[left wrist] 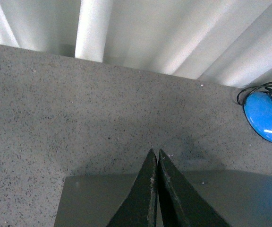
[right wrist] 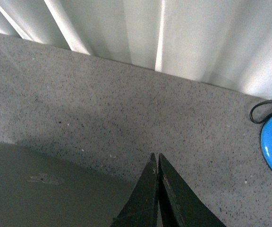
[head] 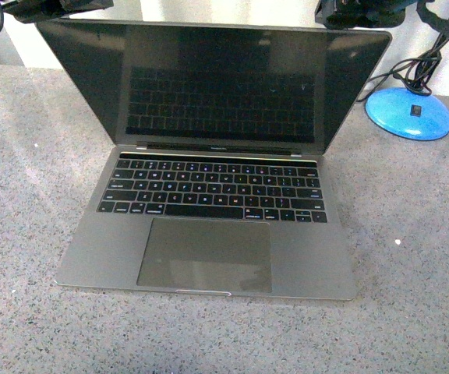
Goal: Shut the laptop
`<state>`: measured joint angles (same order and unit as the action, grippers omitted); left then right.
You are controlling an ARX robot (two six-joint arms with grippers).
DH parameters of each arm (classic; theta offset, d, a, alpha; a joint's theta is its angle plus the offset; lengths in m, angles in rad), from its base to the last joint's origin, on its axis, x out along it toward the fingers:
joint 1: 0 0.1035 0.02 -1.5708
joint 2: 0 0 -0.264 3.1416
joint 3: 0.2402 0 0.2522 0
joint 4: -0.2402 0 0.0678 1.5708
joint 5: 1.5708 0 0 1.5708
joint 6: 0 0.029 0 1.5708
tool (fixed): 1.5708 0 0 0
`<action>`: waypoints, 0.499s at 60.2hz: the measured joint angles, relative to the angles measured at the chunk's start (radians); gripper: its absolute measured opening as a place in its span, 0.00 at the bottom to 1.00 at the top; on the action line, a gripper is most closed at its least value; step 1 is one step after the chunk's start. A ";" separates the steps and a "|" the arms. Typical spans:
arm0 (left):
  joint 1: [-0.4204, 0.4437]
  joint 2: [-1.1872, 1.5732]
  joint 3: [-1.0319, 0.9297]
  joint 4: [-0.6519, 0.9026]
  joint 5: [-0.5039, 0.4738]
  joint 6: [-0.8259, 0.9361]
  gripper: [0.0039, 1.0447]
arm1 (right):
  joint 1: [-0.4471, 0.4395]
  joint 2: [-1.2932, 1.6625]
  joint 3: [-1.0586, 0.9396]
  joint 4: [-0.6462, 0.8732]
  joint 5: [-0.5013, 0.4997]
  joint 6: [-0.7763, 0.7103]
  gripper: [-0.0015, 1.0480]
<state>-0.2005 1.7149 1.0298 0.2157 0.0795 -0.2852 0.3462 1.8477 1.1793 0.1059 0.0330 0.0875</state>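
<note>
Where the laptop sits: slim grey metal laptop (head: 209,187) lies flat on the speckled grey stone counter (head: 22,202), lid up, with black keys and dark screen facing the front camera.
Left gripper (left wrist: 155,153): fingers pinched together with nothing between them, up at the lid's top edge. Can't tell if it's actually touching.
Right gripper (right wrist: 155,157): same deal, closed tight and empty, near the lid's other top corner.
Blue domed base (head: 408,113): on the counter near the laptop's right side, with a black cable (head: 411,74) running to it.
</note>
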 joint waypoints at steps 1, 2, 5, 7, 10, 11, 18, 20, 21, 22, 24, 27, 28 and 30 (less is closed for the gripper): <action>0.000 0.000 -0.002 0.000 0.000 -0.001 0.03 | 0.001 0.000 -0.005 0.000 0.000 0.001 0.01; 0.000 0.000 -0.005 0.000 0.000 -0.002 0.03 | 0.001 0.000 -0.006 0.000 0.001 0.001 0.01; 0.000 0.000 -0.009 -0.002 0.002 -0.002 0.03 | 0.003 0.000 -0.015 0.000 0.007 0.006 0.01; 0.000 0.000 -0.012 -0.003 0.002 -0.004 0.03 | 0.004 -0.001 -0.020 0.000 0.009 0.008 0.01; 0.000 -0.001 -0.016 -0.006 0.004 -0.005 0.03 | 0.008 -0.003 -0.029 0.000 0.011 0.011 0.01; 0.000 -0.002 -0.018 -0.007 0.004 -0.005 0.03 | 0.008 -0.003 -0.031 0.000 0.012 0.012 0.01; 0.000 -0.014 -0.035 -0.013 0.009 -0.005 0.03 | 0.017 -0.009 -0.046 0.000 0.019 0.021 0.01; 0.000 -0.019 -0.042 -0.015 0.010 -0.005 0.03 | 0.021 -0.010 -0.049 0.000 0.022 0.024 0.01; 0.000 -0.021 -0.044 -0.016 0.010 -0.005 0.03 | 0.023 -0.012 -0.052 0.000 0.022 0.026 0.01; 0.000 -0.024 -0.047 -0.018 0.010 -0.005 0.03 | 0.024 -0.013 -0.053 0.000 0.022 0.027 0.01; 0.000 -0.028 -0.053 -0.022 0.012 -0.005 0.03 | 0.028 -0.014 -0.057 0.002 0.024 0.031 0.01; 0.000 -0.035 -0.062 -0.027 0.012 -0.005 0.03 | 0.034 -0.017 -0.063 0.002 0.027 0.041 0.01; 0.000 -0.037 -0.064 -0.029 0.013 -0.004 0.03 | 0.035 -0.018 -0.065 0.003 0.027 0.042 0.01; 0.000 -0.040 -0.069 -0.035 0.015 -0.005 0.03 | 0.037 -0.019 -0.070 0.004 0.027 0.046 0.01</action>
<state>-0.2005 1.6749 0.9607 0.1806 0.0944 -0.2897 0.3828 1.8290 1.1095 0.1097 0.0601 0.1337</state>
